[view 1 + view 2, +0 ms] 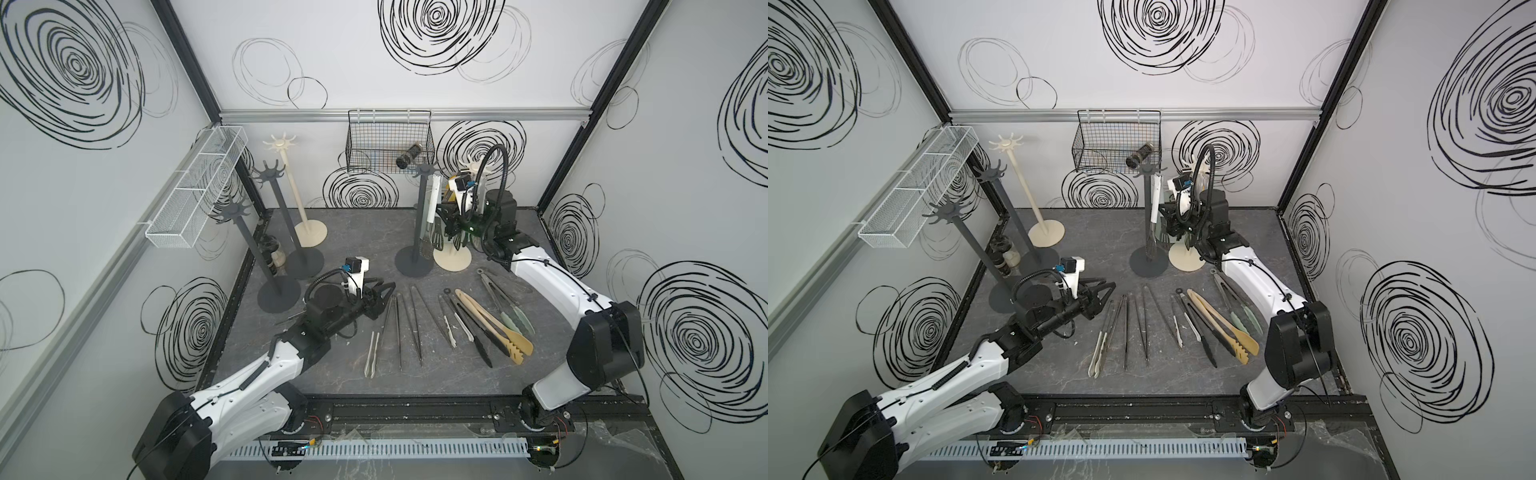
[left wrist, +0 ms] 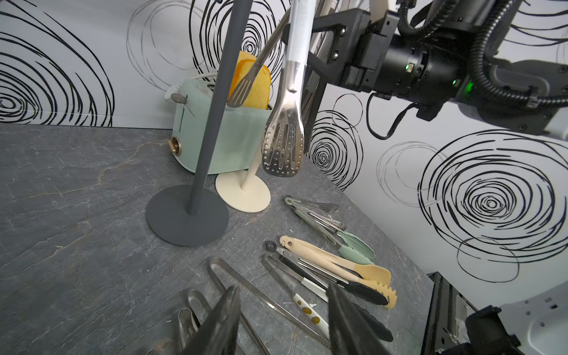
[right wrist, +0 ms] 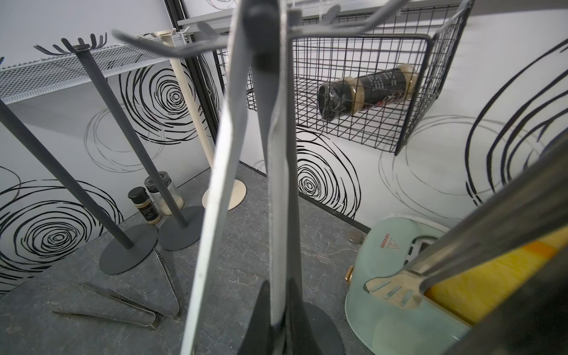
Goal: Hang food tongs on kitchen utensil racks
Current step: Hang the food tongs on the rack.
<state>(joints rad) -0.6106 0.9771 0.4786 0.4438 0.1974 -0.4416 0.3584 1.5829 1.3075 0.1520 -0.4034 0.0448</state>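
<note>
White-handled steel tongs (image 1: 432, 198) hang by the crown of the dark grey rack (image 1: 403, 266), and the right gripper (image 1: 449, 219) has its fingers pinched together on one arm of them. They look light, stiff and springy, slick on bare steel; the coated handle is probably the surer hold. Other tongs (image 1: 494, 323) lie on the surface (image 1: 332, 374); the left gripper (image 1: 384, 289) hovers beside them, fingers apart, empty.

**Right arm up at the rack**

Right gripper (image 1: 1168, 222) pinched on the white-handled tongs (image 1: 1156, 199) hanging from the dark grey rack (image 1: 1148, 224). Left gripper (image 1: 1105, 288), fingers spread, hovers beside loose tongs (image 1: 1177, 332) fanned across the counter (image 1: 1059, 365).
</note>
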